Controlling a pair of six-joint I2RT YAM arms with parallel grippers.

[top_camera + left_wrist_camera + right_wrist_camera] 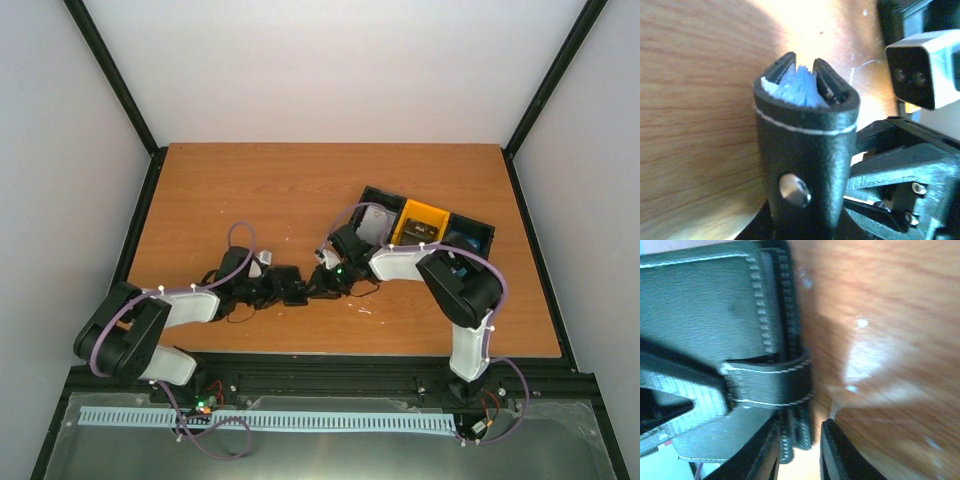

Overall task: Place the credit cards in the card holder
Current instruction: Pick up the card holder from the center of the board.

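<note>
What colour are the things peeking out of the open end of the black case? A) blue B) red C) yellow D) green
A: in the left wrist view, bright blue credit cards poke out between the lips of the black card holder.

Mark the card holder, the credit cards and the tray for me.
card holder [805, 150]: left wrist view, black leather side above the snap.
credit cards [801, 86]: left wrist view, blue edges poking from the holder's top.
tray [375, 193]: top view, black rim at its far left corner.
</note>
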